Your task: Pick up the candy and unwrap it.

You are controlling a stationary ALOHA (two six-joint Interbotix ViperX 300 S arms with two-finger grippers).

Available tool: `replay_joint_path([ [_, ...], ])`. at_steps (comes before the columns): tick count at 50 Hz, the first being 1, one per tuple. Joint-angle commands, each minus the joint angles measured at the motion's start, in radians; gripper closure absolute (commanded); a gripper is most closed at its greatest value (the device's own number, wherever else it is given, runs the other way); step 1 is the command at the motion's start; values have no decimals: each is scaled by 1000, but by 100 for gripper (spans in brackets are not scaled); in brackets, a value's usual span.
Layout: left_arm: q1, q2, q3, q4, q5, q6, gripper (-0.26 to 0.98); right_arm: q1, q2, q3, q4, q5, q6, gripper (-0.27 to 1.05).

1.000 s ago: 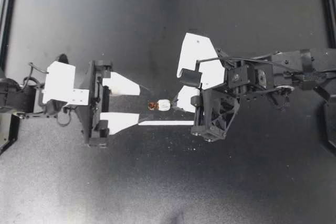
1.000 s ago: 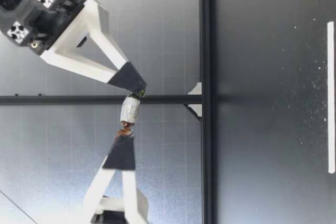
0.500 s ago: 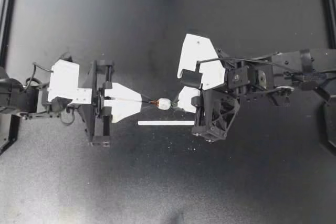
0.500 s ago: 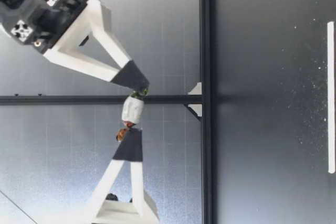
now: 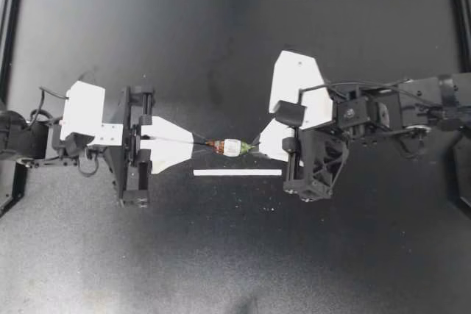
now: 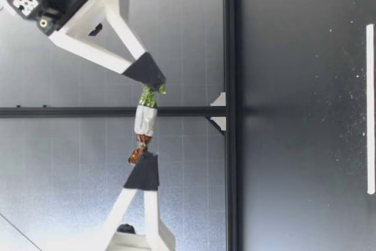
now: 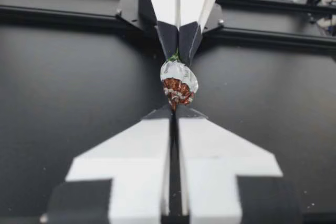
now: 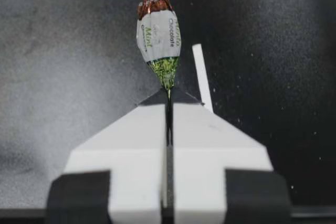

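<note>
Jaws clenched on both sides: left gripper (image 5: 193, 144) pinching the brown twist end of the wrapped candy (image 5: 232, 147), right gripper (image 5: 255, 143) pinching the green end. Strung out between the two, well up off the worktop (image 5: 221, 255), near the frame's centre from above. Just below it in frame, thin white strip (image 5: 237, 173) lying flat on the worktop.

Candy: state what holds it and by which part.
The left gripper pinches the candy by its brown twisted end; right gripper by its green one.

Candy (image 5: 231, 147) in 3 bands (brown, white, green), black table (image 5: 221, 255)
</note>
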Motion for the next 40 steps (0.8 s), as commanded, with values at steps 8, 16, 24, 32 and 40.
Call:
replay_joint_path([
  [8, 2, -26, -2, -2, -9, -9, 90, 9, -31, 5, -8, -8, -2, 95],
  [16, 2, -29, 2, -2, -9, -11, 90, 9, -41, 25, -8, -12, 3, 95],
  [24, 2, -29, -2, -2, -8, -12, 90, 9, -40, 21, -8, -15, 0, 95],
  [32, 2, -31, 5, -5, -9, -15, 90, 9, -43, 25, -8, -17, 2, 95],
  [40, 2, -11, -17, -3, -8, -34, 90, 9, -32, 5, -9, -38, -3, 95],
])
